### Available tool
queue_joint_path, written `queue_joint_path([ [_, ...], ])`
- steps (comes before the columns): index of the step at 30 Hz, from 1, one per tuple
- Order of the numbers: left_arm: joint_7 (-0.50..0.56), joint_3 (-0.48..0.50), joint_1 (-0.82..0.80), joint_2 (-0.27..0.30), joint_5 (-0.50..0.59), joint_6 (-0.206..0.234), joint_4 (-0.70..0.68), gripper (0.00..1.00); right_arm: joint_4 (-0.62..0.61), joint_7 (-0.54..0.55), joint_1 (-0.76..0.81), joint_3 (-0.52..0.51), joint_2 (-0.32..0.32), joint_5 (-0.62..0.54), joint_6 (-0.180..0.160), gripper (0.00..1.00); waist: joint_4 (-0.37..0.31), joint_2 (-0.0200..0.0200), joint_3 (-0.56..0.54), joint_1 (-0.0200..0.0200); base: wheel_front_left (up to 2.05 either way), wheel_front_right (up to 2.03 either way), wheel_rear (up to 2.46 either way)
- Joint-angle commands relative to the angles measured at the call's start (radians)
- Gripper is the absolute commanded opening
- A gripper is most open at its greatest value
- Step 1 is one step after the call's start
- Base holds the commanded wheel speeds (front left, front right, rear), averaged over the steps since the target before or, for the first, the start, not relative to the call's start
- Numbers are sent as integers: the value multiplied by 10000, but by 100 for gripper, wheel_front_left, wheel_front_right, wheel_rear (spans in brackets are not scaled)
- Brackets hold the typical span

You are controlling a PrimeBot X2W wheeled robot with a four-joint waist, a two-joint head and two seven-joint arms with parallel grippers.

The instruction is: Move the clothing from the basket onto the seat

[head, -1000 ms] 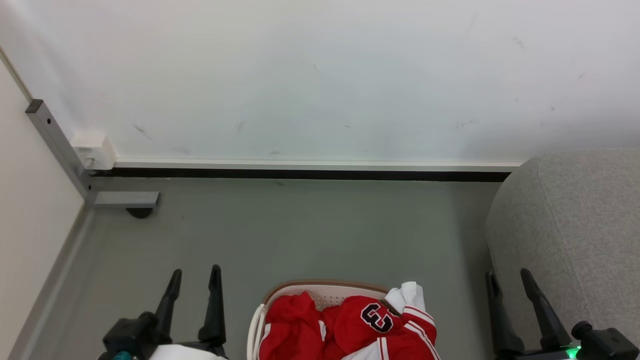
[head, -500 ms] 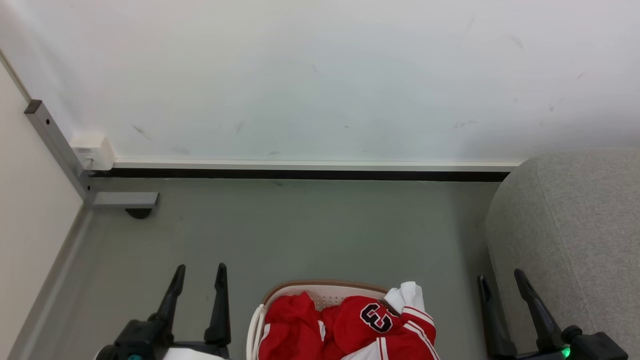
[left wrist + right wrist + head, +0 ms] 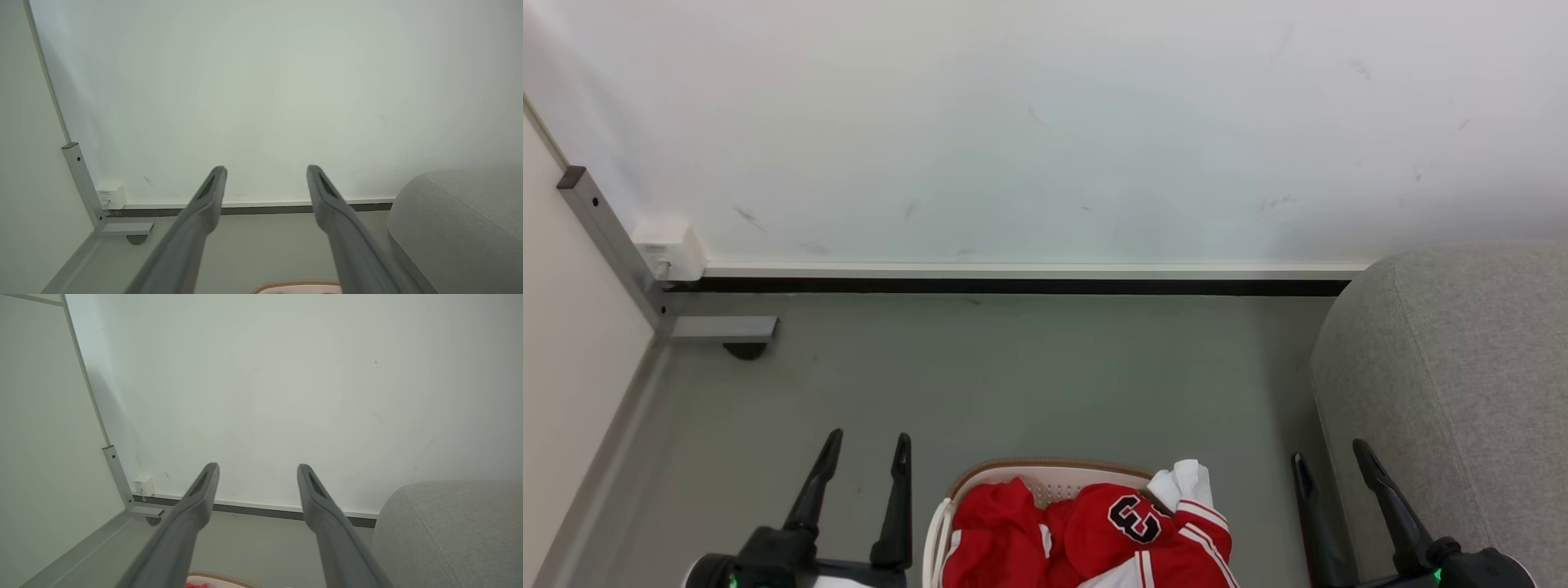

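Observation:
Red clothing [image 3: 1086, 535] with white panels, striped trim and a black-and-white number patch is heaped in the cream basket [image 3: 1045, 472] with a brown rim at the bottom centre of the head view. My left gripper [image 3: 867, 445] stands open, empty, just left of the basket. My right gripper [image 3: 1330, 459] stands open, empty, between the basket and the light-grey seat [image 3: 1462, 384] at the right. The left wrist view has the left gripper [image 3: 265, 171], a strip of basket rim [image 3: 296, 284] and the seat [image 3: 457, 228]. The right wrist view has the right gripper [image 3: 257, 469], the seat [image 3: 449, 535], the basket rim [image 3: 212, 576] and a bit of red clothing [image 3: 196, 585].
A white wall [image 3: 1045, 131] with a dark baseboard gap [image 3: 1013, 286] closes off the far side. A grey metal post with a foot bracket [image 3: 719, 328] and a white socket box [image 3: 670, 249] stand at the left corner. Grey-green floor [image 3: 1013, 376] lies between basket and wall.
Both grippers have shifted inward toward the basket, the left one to the right and the right one to the left. The clothing and basket have not moved.

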Motion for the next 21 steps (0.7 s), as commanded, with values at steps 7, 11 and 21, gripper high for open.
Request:
queue_joint_path([
  [7, -9, 31, 92, 26, -18, -8, 33, 100, -33, -2, 84, -64, -71, 245, -21, 100, -31, 0, 36, 0, 0, 0, 0],
  [11, -9, 18, 74, 21, -44, -45, 77, 100, -18, -2, 58, -78, -69, 269, -21, 100, -51, 0, 42, 0, 0, 0, 0],
  [21, -9, -31, -19, 17, -127, -109, 140, 100, 28, -2, -6, -401, -68, 94, -21, 100, -218, 0, 138, 0, 0, 0, 0],
])
